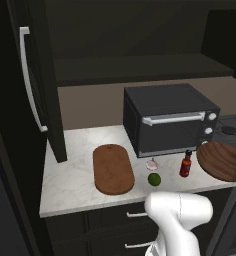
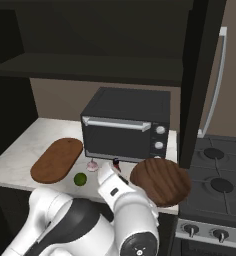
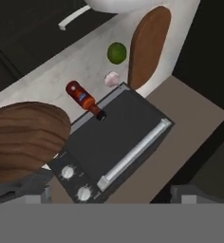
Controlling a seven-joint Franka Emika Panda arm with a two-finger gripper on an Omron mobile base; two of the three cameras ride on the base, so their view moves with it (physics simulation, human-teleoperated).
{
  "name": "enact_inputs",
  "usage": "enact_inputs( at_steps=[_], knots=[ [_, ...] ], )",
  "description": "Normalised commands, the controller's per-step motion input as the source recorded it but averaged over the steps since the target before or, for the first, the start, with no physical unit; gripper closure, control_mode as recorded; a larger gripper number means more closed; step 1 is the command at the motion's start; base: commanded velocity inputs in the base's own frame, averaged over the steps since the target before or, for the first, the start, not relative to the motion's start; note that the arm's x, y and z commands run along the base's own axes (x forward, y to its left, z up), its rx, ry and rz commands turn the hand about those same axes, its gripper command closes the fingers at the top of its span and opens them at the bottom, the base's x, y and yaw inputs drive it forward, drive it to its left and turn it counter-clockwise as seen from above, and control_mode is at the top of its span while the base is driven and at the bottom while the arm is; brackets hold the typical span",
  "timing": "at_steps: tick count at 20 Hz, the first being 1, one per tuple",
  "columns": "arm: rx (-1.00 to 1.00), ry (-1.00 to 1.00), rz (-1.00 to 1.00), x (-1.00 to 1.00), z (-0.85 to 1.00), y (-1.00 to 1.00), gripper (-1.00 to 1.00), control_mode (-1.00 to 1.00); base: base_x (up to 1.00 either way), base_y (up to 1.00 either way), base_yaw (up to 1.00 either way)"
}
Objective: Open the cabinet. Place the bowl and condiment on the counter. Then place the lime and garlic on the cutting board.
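The cabinet (image 1: pixel 40 75) stands open, its door (image 2: pixel 202 75) swung out with a silver handle (image 1: pixel 27 80). The brown bowl (image 1: pixel 222 161) (image 2: pixel 161 181) (image 3: pixel 23 142) lies at the counter's right end, by the stove. The red condiment (image 1: pixel 186 164) (image 3: pixel 83 98) stands upright in front of the toaster oven; the arm hides most of it in the right base view. Garlic (image 1: pixel 152 164) (image 2: pixel 92 166) (image 3: pixel 112 79) and lime (image 1: pixel 154 179) (image 2: pixel 80 179) (image 3: pixel 116 52) rest on the bare counter (image 1: pixel 70 185), just right of the cutting board (image 1: pixel 113 168) (image 2: pixel 56 160) (image 3: pixel 149 45). My gripper (image 3: pixel 111 197) hangs in front of the oven, open and holding nothing.
A black toaster oven (image 1: pixel 167 120) (image 2: pixel 126 125) (image 3: pixel 118 147) fills the back of the counter. A gas stove (image 2: pixel 215 175) adjoins on the right. Dark drawers (image 1: pixel 135 215) run below the counter edge. Inside the cabinet a dark shelf (image 1: pixel 140 65) is in view.
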Motion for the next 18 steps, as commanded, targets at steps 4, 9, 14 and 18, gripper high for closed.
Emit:
enact_inputs(
  at_steps=[4,9,14,18],
  knots=[
    [-0.10,0.00,0.00,-0.13,0.46,0.28,-1.00,-1.00,0.00,0.00,0.00],
    [-0.11,0.00,0.00,-0.06,0.33,0.35,-1.00,-1.00,0.00,0.00,0.00],
    [-0.10,0.04,0.00,0.00,0.16,0.46,-1.00,-1.00,0.00,0.00,0.00],
    [-0.10,0.07,0.01,0.00,0.06,0.50,-1.00,-1.00,0.00,0.00,0.00]
  ],
)
